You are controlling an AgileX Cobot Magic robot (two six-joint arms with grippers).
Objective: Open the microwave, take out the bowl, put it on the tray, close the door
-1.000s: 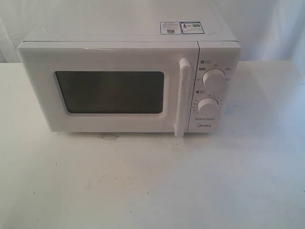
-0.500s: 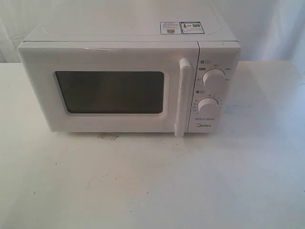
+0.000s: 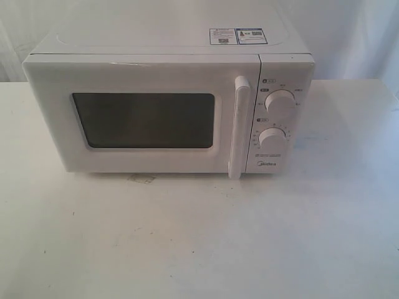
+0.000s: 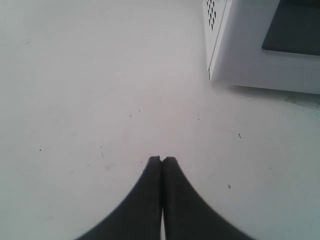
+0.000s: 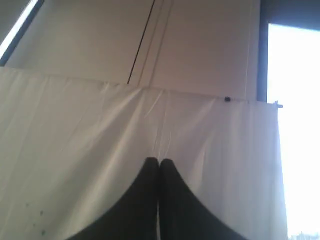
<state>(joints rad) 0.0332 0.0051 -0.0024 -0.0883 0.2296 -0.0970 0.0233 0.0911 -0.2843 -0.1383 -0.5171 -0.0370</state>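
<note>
Nothing done yet: door [image 3: 143, 118] closed flush, all four steps left. Microwave [image 3: 168, 68] white, boxy, with dark window, vertical bar handle [image 3: 239, 128], two dials; sits on bench [image 3: 187, 249], central, toward far edge. Bowl, tray unseen. Left tool [image 4: 161, 160] fingers pressed together, empty, above bare bench off microwave's corner. Right tool [image 5: 159, 161] likewise, facing backdrop cloth.
</note>
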